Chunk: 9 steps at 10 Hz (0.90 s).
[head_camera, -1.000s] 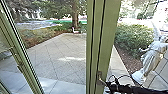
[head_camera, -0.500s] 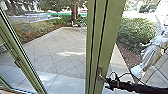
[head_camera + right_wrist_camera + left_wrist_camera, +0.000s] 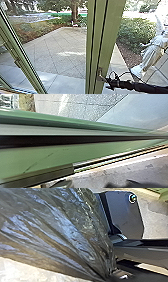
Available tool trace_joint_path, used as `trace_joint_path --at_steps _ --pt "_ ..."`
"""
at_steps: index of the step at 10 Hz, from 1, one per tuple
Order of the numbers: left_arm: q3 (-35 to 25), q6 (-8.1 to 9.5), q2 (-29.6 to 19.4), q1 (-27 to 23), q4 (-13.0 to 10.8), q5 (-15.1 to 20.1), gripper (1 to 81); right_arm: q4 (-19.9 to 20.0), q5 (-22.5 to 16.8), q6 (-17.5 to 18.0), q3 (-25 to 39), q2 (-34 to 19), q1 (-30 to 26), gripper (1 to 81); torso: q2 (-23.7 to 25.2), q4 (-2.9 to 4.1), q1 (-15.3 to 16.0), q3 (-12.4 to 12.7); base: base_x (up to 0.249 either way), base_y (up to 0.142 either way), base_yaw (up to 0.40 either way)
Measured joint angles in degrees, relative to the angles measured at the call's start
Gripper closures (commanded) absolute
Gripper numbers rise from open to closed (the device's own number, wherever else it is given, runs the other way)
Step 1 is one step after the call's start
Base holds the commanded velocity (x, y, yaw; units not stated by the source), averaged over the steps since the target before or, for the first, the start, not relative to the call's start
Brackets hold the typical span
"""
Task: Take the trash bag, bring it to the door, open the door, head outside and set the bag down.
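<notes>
Trash bag of dark, shiny, creased plastic (image 3: 55, 230): neck bunched at the left gripper (image 3: 111, 274), folds fanning out from there; contents hidden.
Left gripper: clamped on the bag's neck.
Right gripper (image 3: 107, 81): up at the small metal door handle (image 3: 100, 72); can't tell if open or closed.
Door: green-framed glass door (image 3: 107, 37), handle on the upright.
Patio: pale stone paving (image 3: 47, 53), green leafy shrubs (image 3: 136, 32) alongside.
Statue: white, draped, winged statue (image 3: 152, 53), near the shrubs.
</notes>
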<state>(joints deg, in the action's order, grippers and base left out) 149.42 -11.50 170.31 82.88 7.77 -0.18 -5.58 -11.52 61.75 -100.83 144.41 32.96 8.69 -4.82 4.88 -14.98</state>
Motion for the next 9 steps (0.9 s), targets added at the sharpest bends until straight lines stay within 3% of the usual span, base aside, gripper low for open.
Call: trace_joint_path --at_steps 4,9 --pt "0.0 0.0 -0.3 0.5 0.0 0.3 81.1 -0.3 -2.2 -1.7 1.2 -0.8 0.4 1.0 0.1 -0.02 -0.1 0.0 0.076 0.0 0.0" --pt "0.0 0.01 -0.4 0.2 0.0 0.2 81.1 -0.5 -2.1 -0.9 1.7 -1.4 0.8 1.0 0.1 -0.09 -0.3 0.0 0.082 0.0 0.0"
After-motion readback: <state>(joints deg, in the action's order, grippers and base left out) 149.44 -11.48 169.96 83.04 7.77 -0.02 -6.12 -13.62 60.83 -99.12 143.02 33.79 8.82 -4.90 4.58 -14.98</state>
